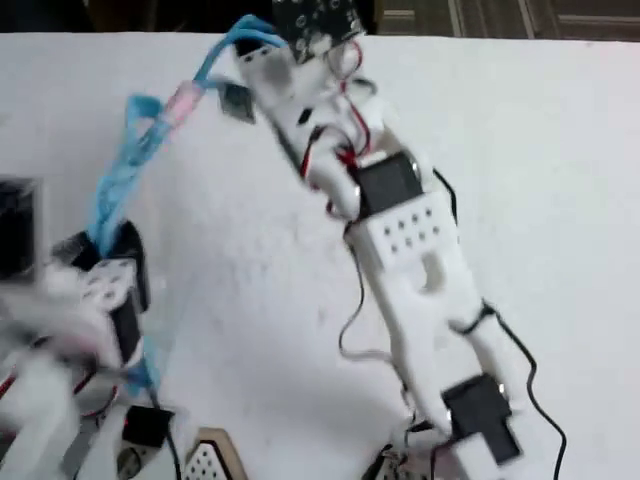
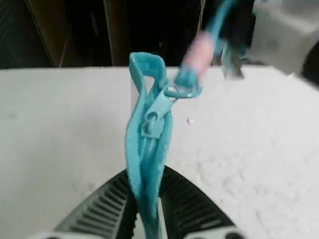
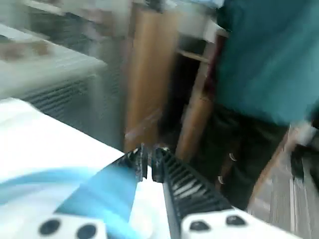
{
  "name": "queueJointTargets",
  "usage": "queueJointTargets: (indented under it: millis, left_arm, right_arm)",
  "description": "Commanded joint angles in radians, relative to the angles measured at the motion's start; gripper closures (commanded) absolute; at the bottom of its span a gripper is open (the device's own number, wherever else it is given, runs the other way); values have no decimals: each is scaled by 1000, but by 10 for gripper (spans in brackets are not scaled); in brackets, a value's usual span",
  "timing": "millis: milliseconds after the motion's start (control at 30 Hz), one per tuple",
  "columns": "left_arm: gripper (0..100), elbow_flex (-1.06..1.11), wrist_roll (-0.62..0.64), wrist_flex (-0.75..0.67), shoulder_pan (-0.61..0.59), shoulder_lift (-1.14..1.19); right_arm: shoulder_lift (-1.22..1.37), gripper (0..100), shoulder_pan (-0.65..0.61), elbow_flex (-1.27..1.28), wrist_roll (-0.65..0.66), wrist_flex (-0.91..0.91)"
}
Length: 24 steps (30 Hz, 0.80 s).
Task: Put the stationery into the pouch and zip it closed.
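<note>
High view: I record the blue pouch [image 1: 125, 170] at 10 o'clock, held above the table [image 1: 520, 130] and slack between both arms. The left gripper [image 2: 146, 175], at 8 o'clock, is clamped on the pouch's edge, just below the zipper slider [image 2: 158, 107]. The right gripper [image 3: 147, 160], near 12 o'clock, is pinched narrow on the blue pull cord [image 3: 102, 196], beyond the pink tag [image 1: 183, 100].

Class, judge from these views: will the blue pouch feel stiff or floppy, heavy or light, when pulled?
Probably floppy: the pouch is pinched flat in the left tool and runs as a thin band. Likely light: no bulge shows.
</note>
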Motion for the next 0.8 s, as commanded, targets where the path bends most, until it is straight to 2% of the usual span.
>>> queueJointTargets:
  millis: [0,167,333,600,767]
  left_arm:
    - [977,-144,-12,2,4,2]
    - [977,-175,-12,2,4,2]
    - [977,-173,-12,2,4,-48]
    - [978,-173,-12,2,4,-76]
    - [978,-173,-12,2,5,-76]
  right_arm:
    - [85,982,81,-8,-23,-85]
    - [240,982,162,-8,-17,-251]
    - [387,982,240,-97,-18,-340]
    - [753,982,337,-643,-15,-326]
    - [986,982,343,-988,103,-147]
